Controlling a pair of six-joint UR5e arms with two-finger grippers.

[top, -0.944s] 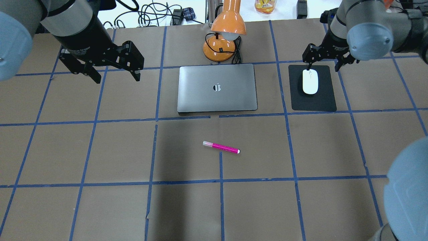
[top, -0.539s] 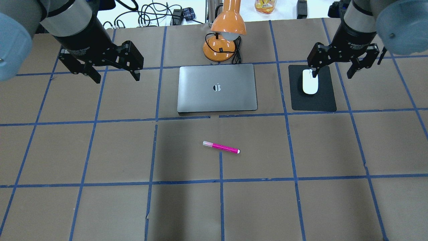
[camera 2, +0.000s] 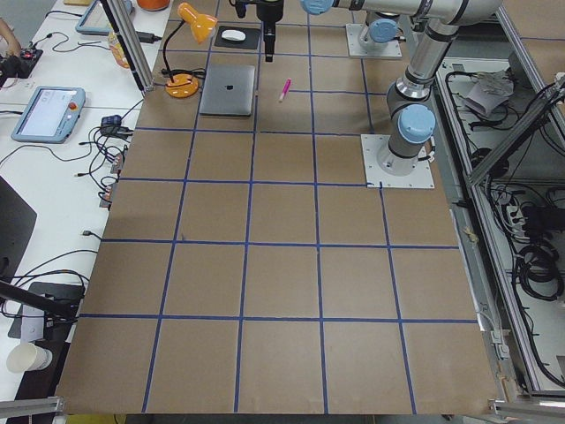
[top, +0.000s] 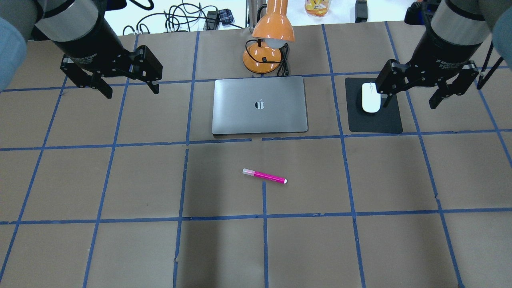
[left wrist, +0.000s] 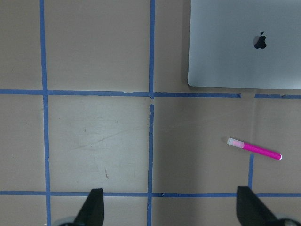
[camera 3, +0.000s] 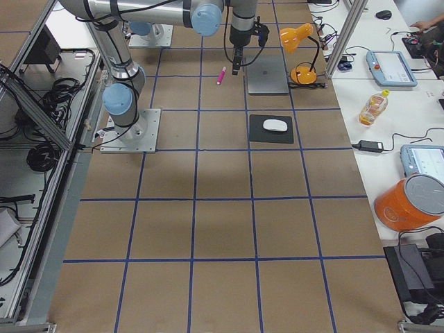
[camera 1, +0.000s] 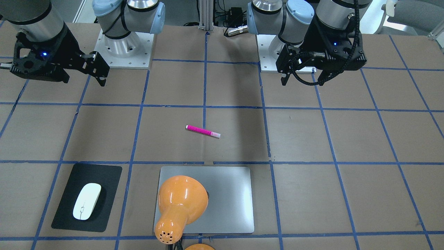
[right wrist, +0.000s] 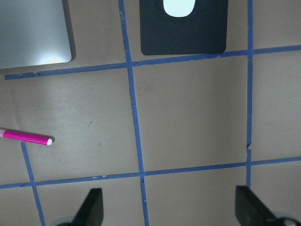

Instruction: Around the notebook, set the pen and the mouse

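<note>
The white mouse (top: 371, 98) lies on a black mat (top: 376, 120) to the right of the closed silver notebook (top: 260, 105). On the brown paper in front of the notebook, on the robot's side, lies the pink pen (top: 264, 176), pale cap to the left. My right gripper (top: 411, 103) hangs open and empty high over the mat's right edge. In its wrist view the mouse (right wrist: 178, 7) is at the top edge and the pen (right wrist: 26, 137) at the left. Left of the notebook, my left gripper (top: 131, 91) hangs open and empty, and its wrist view shows the pen (left wrist: 254, 149) and the notebook (left wrist: 244, 47).
An orange desk lamp (top: 268, 44) stands just behind the notebook, and its head (camera 1: 180, 205) overhangs the lid in the front-facing view. Cables and a bottle lie beyond the table's far edge. Blue tape lines grid the brown paper.
My right gripper has drawn away from the mouse's far end, rising and shifting right and toward the robot. The left gripper has shifted slightly left. Mouse, pen and notebook have not moved.
</note>
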